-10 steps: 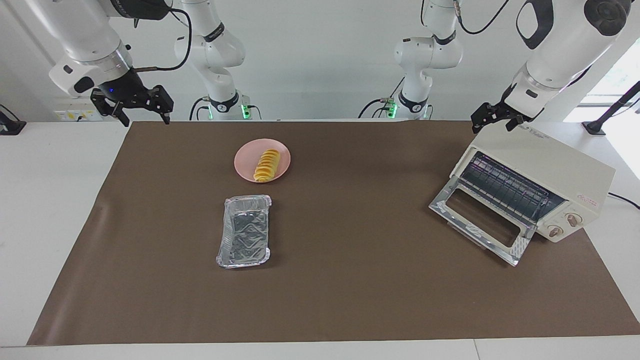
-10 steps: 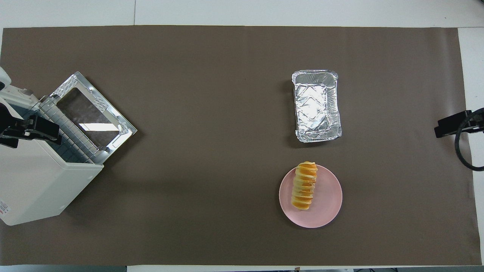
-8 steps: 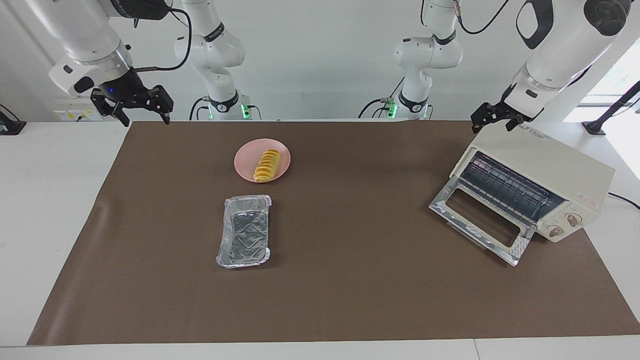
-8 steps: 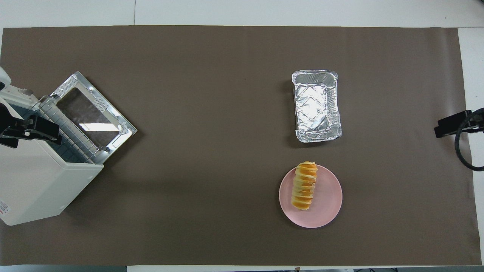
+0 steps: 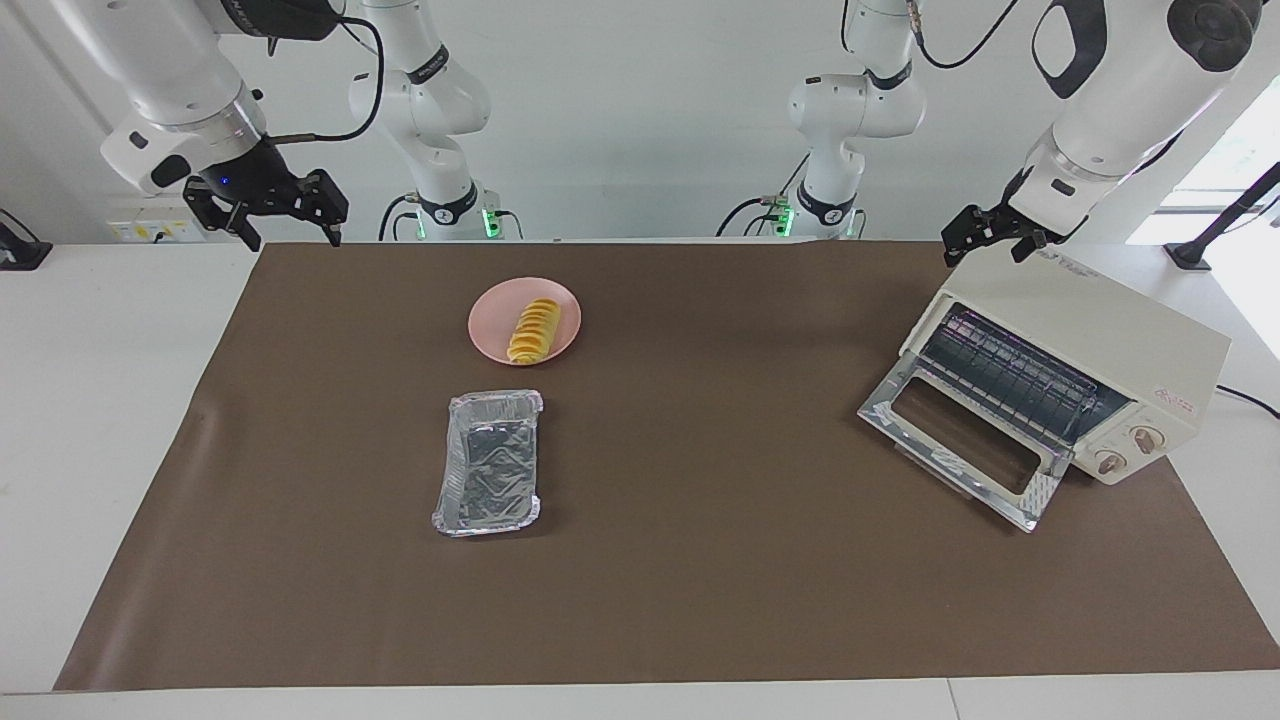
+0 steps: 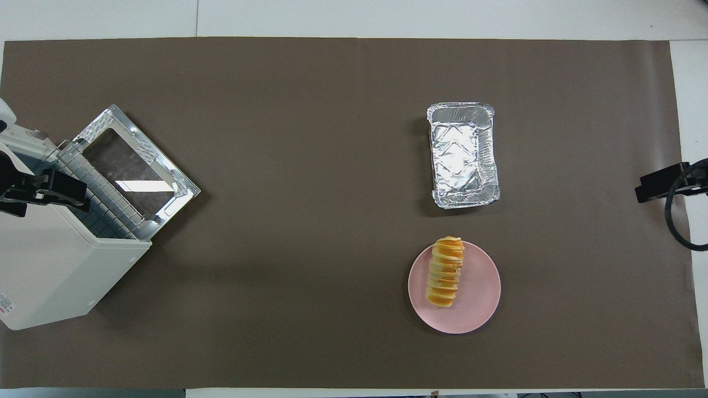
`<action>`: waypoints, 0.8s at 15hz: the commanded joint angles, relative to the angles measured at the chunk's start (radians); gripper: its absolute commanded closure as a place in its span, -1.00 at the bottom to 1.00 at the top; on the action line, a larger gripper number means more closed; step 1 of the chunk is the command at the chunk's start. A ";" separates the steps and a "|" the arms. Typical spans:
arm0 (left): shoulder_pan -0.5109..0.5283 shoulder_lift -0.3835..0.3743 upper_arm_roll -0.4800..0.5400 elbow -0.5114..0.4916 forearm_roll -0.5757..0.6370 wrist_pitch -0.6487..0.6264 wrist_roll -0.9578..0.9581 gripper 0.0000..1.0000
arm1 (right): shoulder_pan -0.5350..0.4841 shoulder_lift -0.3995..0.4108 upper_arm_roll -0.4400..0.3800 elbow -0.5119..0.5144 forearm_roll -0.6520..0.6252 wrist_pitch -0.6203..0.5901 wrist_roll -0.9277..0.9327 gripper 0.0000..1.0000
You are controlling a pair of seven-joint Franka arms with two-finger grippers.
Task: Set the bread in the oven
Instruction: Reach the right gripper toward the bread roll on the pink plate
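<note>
No wording in the room can be read. The oven [image 5: 1075, 370], at the right of the frame in the facing view, carries a small red mark on its control panel above the knobs and faint grey lettering on its top near the upper corner, and in the overhead view a small red-printed label shows at its lower left corner [image 6: 4, 307]; all of these are too small to make out.
</note>
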State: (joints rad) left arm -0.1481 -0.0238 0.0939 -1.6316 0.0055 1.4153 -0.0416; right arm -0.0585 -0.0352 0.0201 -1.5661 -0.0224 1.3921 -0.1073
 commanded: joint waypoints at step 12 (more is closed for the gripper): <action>0.010 -0.019 -0.005 -0.010 0.001 -0.007 0.000 -1.00 | 0.345 -0.235 0.032 -0.599 0.021 0.335 0.448 -1.00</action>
State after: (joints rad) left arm -0.1481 -0.0238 0.0939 -1.6315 0.0055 1.4153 -0.0416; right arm 0.2649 -0.2176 0.0583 -2.0406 -0.0186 1.6438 0.2946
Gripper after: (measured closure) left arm 0.000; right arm 0.000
